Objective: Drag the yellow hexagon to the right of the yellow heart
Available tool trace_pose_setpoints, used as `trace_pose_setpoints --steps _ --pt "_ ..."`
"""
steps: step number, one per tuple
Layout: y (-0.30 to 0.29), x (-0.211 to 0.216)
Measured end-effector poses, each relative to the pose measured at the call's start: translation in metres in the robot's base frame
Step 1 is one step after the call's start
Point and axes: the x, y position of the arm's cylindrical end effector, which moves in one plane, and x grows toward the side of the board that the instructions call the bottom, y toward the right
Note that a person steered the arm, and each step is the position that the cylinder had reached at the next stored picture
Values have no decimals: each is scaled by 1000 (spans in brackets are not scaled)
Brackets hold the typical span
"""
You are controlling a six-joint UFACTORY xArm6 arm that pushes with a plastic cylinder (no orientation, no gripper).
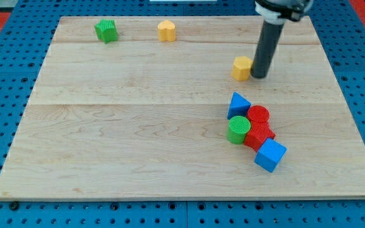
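two yellow blocks matter: the yellow hexagon [241,68] sits toward the desk's [138,133] top right, my tip [259,75] touching its right side. the yellow heart [166,30] lies near the top edge, well left. no pincer on this rod, so no grip to report.

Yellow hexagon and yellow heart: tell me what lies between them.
Nothing: the camera view shows only bare board between the yellow hexagon and the yellow heart. My tip is at the hexagon's right.
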Motion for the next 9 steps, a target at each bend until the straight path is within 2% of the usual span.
trace_pose_setpoints --steps 1,2,3,4,5,6,8,9 --pt "-18 -30" --pt "-5 -1" --pt "-59 -17" --pt "-81 -48" --pt "-94 -17" --pt "-166 -28" --pt "-146 -58" --pt "-146 -59"
